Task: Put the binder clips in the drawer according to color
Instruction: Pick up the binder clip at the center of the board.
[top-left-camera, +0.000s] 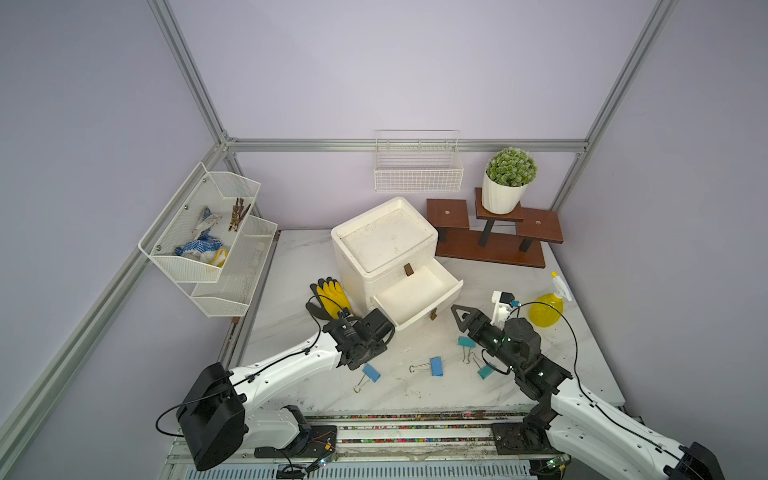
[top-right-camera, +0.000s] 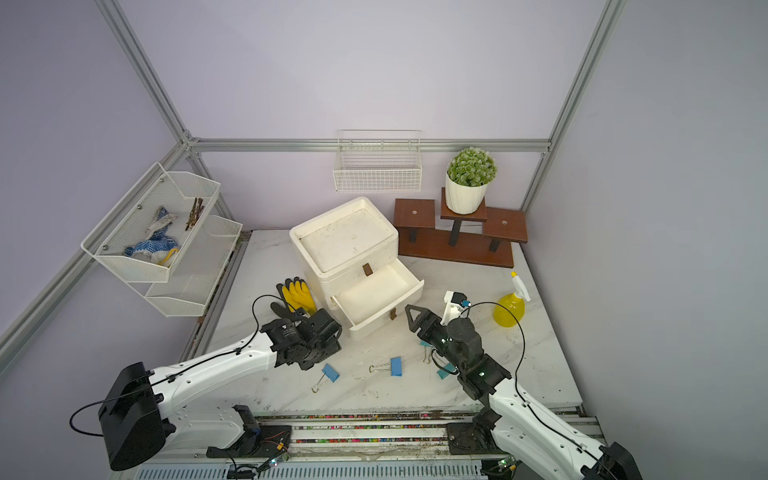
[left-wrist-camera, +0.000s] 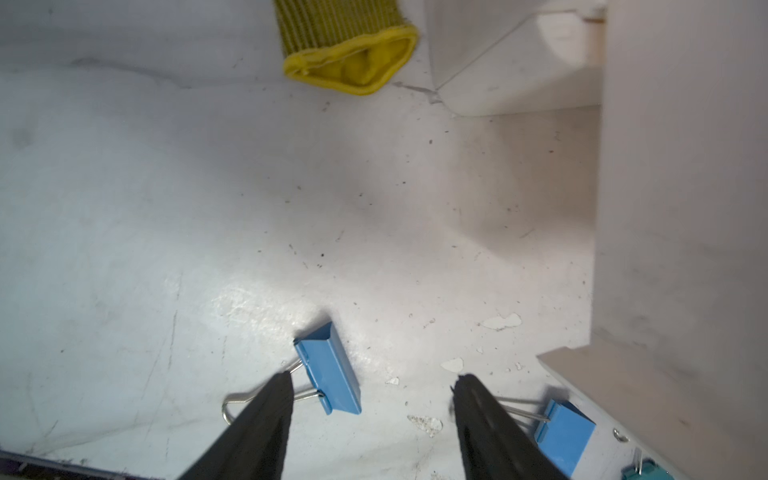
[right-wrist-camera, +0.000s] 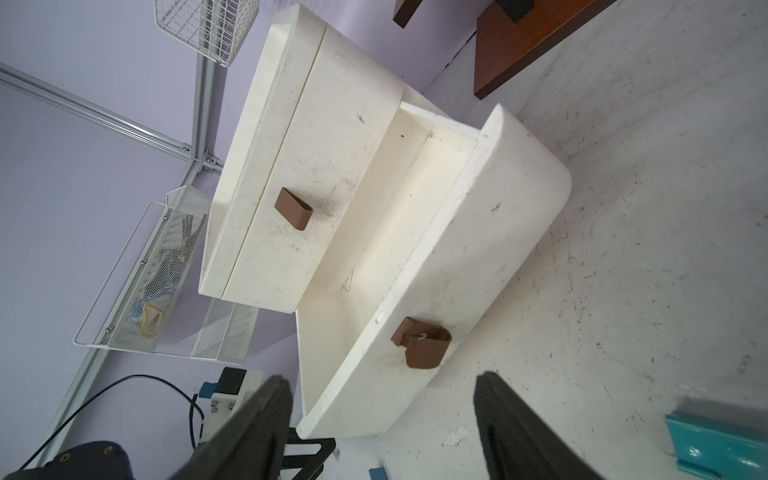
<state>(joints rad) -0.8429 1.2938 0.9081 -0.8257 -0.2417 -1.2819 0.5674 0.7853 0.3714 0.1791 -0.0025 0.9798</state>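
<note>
**Top views show four clips loose and a tray front in the way**

Both top views show the drawer (top-left-camera: 384, 239) with its lower tray (top-left-camera: 415, 291) pulled out and bare. In front of the drawer, on the table (top-left-camera: 415, 390), lie a first blue clip (top-left-camera: 371, 372), a second blue clip (top-left-camera: 436, 366) and the teal clips (top-left-camera: 467, 342), which the right arm partly covers. No yellow clip shows. The right pincer (top-left-camera: 460, 315) hangs just beside the tray's front corner. I judge that a swing of that arm could sweep the teal clips away from the drawer or knock the tray askew.

Left wrist view: the left pincer (left-wrist-camera: 374, 377) is spread with nothing between its fingers. One finger (left-wrist-camera: 268, 415) crosses the first blue clip's wire loops, but it hangs well above them. Closing here would likely catch nothing, so the clip would stay on the table.

Right wrist view: the right pincer (right-wrist-camera: 382, 384) is spread and empty. It faces the tray's brown tab (right-wrist-camera: 424, 345), which looks bent. A nudge there could push the tray shut. Nothing visible marks which colour belongs in which tray, so a blue clip could land in the wrong one.
</note>
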